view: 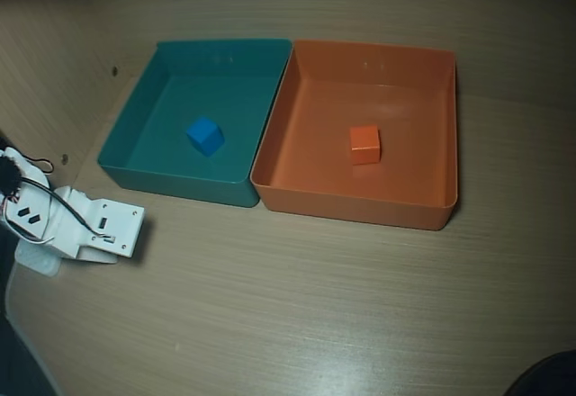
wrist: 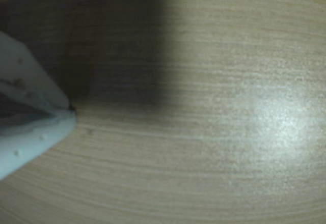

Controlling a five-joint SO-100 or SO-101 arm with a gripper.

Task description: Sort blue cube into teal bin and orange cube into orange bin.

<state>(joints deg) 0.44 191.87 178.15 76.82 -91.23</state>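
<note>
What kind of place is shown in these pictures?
Probably a hobby or lab tabletop for robot practice. A plain wood-grain table holds only two sorting trays, the teal bin and the orange bin, each containing one cube, with a small white arm at the left edge.

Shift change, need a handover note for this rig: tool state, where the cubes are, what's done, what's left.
Tool: fingers meet at the tip in the wrist view, so it looks shut and empty, over bare table. In the overhead view the arm is at the left edge, clear of both bins.
Blue cube: inside the teal bin, on its floor.
Orange cube: inside the orange bin, on its floor.
Done: both cubes sit in the matching bins.
Left: nothing to sort as things lie; the bins stand side by side, touching.
</note>
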